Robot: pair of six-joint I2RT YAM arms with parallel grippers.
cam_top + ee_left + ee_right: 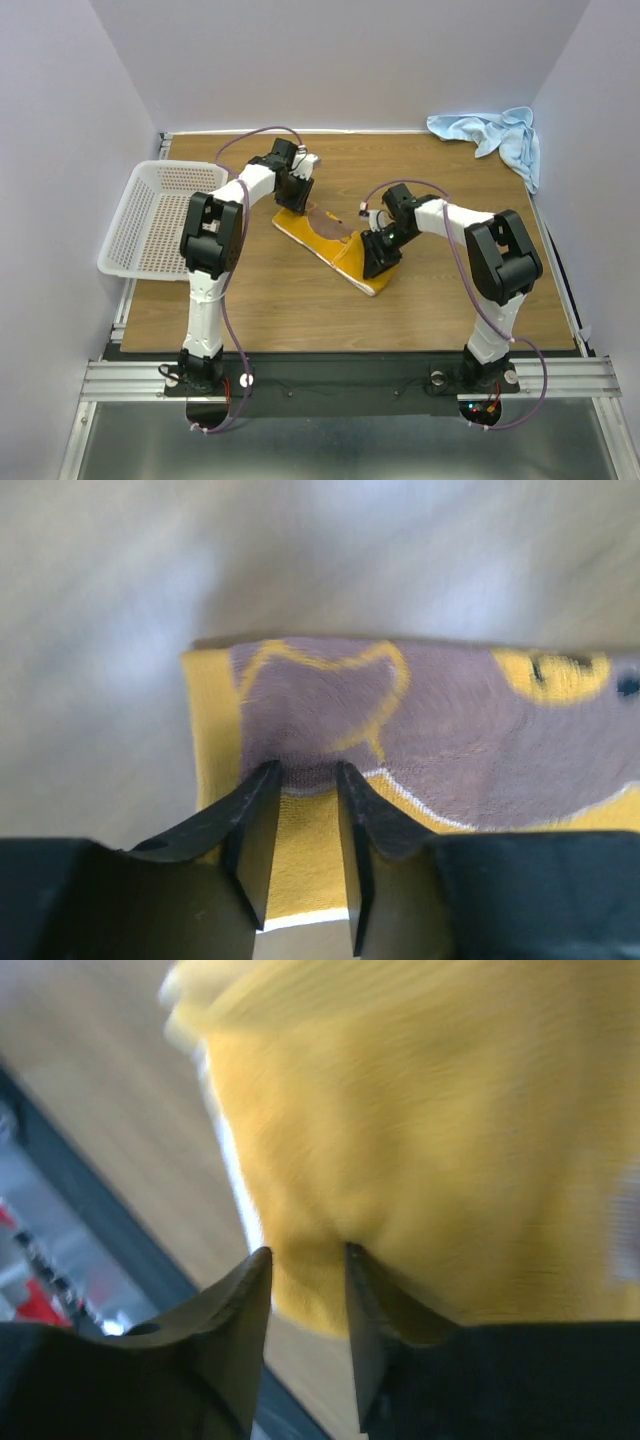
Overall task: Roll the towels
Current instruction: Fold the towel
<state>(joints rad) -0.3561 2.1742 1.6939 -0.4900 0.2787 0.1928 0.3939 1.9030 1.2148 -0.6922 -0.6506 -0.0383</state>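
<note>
Covering yellow towel (316, 235) ends: left fingers (250, 825), right fingers (235, 1315).

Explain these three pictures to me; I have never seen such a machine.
These are two robot arms bolted to the near edge of a wooden table. The wide picture looks down from above and behind them: left arm on the left, right arm on the right. The other two come from a camera on each wrist; the black prongs at the bottom are that arm's own fingers. A yellow towel with a brown print lies mid-table, a crumpled light blue towel in the far right corner, a white basket at the left edge. The left fingers and the right fingers each stand at one end of the yellow towel, cloth in the narrow gap between them; whether they truly pinch it, I cannot tell.
</note>
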